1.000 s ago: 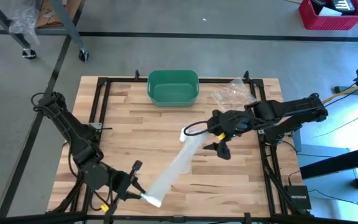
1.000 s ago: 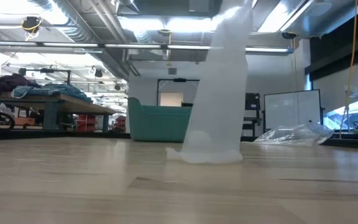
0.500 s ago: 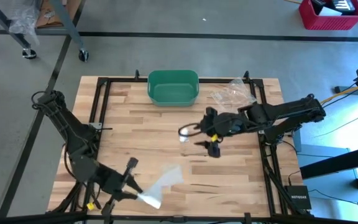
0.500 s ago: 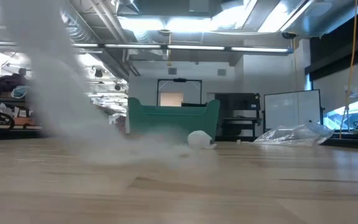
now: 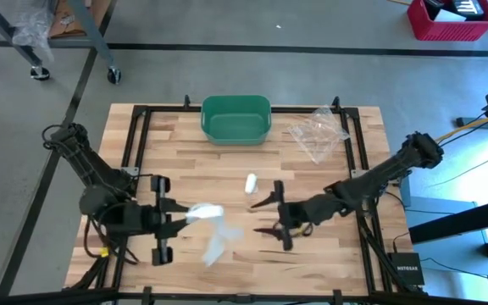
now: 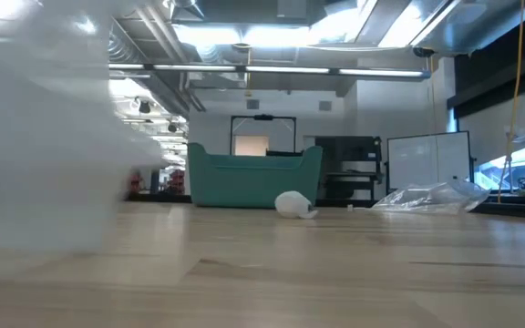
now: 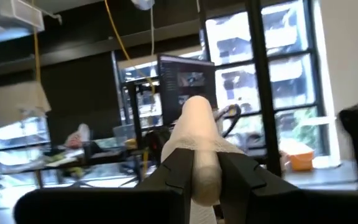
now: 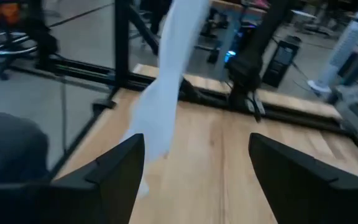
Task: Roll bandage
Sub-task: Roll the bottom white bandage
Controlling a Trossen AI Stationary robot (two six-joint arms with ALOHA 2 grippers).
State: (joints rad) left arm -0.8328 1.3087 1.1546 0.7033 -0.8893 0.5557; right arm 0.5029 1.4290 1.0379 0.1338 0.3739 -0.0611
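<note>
A: Where is your bandage (image 5: 203, 213)?

B: Your left gripper (image 5: 174, 215) is clamped on its rolled end (image 7: 199, 140) at the table's (image 5: 329, 263) front left; the loose tail (image 5: 216, 244) hangs off toward the boards. A small white roll (image 5: 250, 181) lies apart at mid-table, in front of the green bin (image 5: 235, 119).

A: And your right gripper (image 5: 271, 217)?

B: Fingers (image 8: 107, 176) spread wide, holding nothing, well above the table near the centre, facing the strip. Crumpled plastic bag (image 5: 318, 130) sits at back right.
</note>
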